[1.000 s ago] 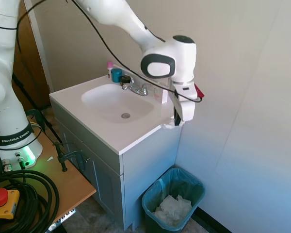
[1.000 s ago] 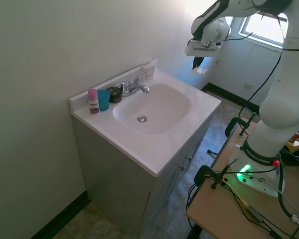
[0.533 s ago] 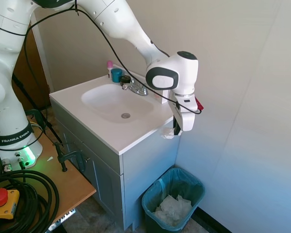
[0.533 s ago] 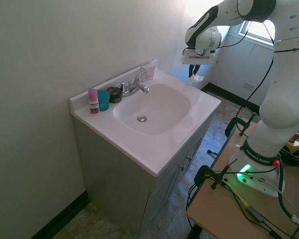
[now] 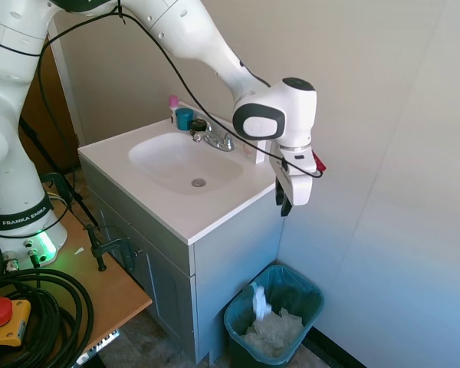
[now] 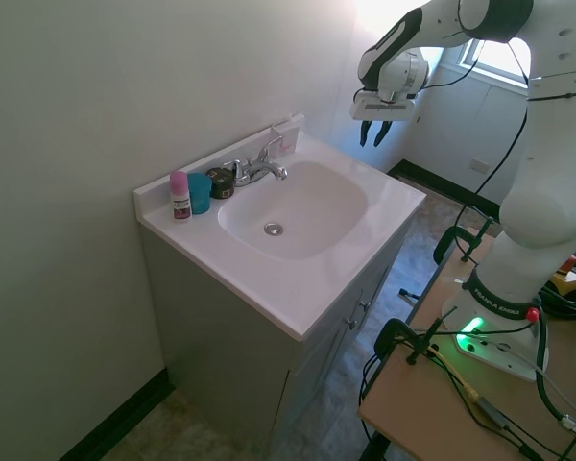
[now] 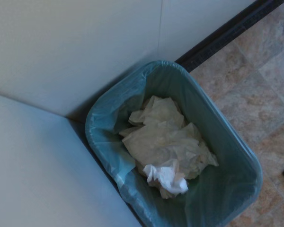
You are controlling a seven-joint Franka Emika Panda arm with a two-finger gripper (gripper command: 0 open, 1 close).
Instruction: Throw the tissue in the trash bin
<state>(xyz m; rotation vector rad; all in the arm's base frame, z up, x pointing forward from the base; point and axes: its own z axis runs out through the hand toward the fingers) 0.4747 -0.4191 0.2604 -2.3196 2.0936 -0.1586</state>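
A small white tissue [image 5: 257, 300] drops into the mouth of a dark teal trash bin [image 5: 310, 291] standing on the floor beside a bathroom vanity [image 5: 222, 253], seen in the first exterior view. The wad is just inside the bin's rim on the side nearest the cabinet, above a heap of crumpled paper [image 5: 274, 330] that lies in the bottom of the greenish liner. Looking straight down, the wrist camera shows the tissue [image 7: 166, 178] as a brighter white wad against the duller heap of crumpled paper [image 7: 163, 139], with the trash bin [image 7: 236, 142] tucked into the corner where the cabinet side meets the wall.

Directly above, the white arm's gripper [image 5: 284, 205] hangs past the countertop's corner, well clear of the bin, its dark fingers pointing down. In the second exterior view the gripper [image 6: 375, 133] has its fingers spread apart with nothing between them.

Behind the arm, the white sink basin [image 5: 169, 149] sits in the vanity top, with a chrome faucet [image 5: 215, 138] at its back edge. Farther along the ledge stand a blue cup [image 5: 184, 118] and, just beside it, a pink-capped bottle [image 5: 173, 104] close to the wall.
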